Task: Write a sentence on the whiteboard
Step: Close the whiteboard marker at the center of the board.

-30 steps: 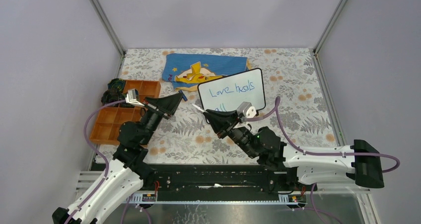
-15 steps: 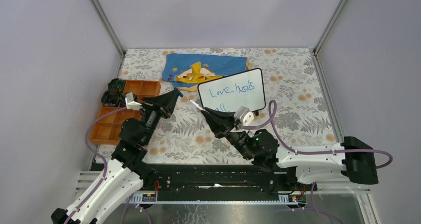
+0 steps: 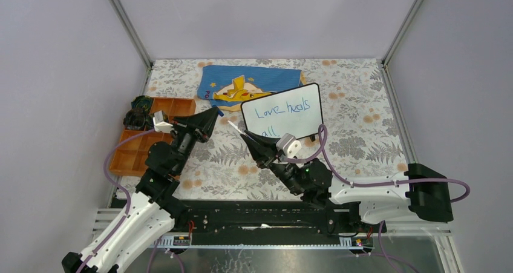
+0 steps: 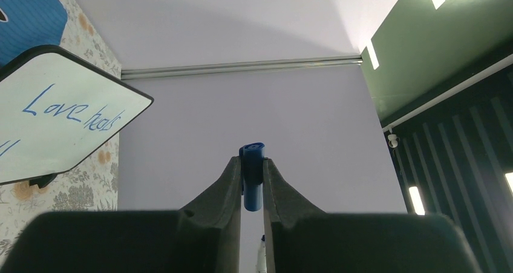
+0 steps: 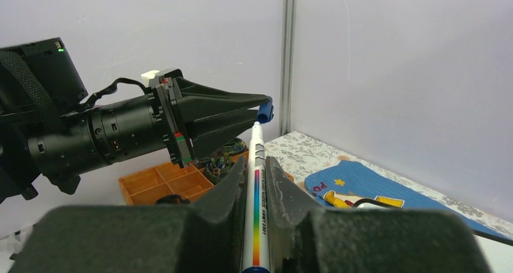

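Now right pincer clamps marker, left pincer clamps blue cap; whiteboard just beyond right pincer.

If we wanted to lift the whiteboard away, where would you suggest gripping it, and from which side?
Probably its top edge, near the right corner, coming down from above. The whiteboard stands tilted up on its feet, a thin panel, so jaws can straddle the black rim there; that stays off the sentence.

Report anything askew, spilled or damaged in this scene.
The whiteboard sits skewed, its edges at an angle to the table edges; the blue cloth behind it lies slightly crooked. The marker is uncapped: right pincer holds it, left pincer holds the cap. Nothing spilled or broken.
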### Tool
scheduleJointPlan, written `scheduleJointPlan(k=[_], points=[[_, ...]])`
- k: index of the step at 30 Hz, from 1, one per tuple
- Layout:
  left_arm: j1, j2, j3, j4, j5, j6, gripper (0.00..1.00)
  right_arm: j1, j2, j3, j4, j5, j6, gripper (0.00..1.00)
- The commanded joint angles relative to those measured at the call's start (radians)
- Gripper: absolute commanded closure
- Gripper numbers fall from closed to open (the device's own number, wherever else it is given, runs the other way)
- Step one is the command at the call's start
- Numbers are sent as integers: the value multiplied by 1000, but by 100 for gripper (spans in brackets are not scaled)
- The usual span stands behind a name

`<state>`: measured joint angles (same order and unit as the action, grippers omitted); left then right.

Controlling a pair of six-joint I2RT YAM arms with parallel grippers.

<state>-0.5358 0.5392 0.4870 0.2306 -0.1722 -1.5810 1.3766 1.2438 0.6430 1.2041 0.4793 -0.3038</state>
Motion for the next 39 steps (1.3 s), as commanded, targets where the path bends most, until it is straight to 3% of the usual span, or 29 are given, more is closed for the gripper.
scheduleJointPlan(k=[1, 39], points=[[2, -6, 23, 24, 11, 2, 100, 9, 9, 55, 82, 16, -9, 100], [3, -28, -2, 32, 46, -5, 100, 7, 72, 98, 64, 72, -8, 100]])
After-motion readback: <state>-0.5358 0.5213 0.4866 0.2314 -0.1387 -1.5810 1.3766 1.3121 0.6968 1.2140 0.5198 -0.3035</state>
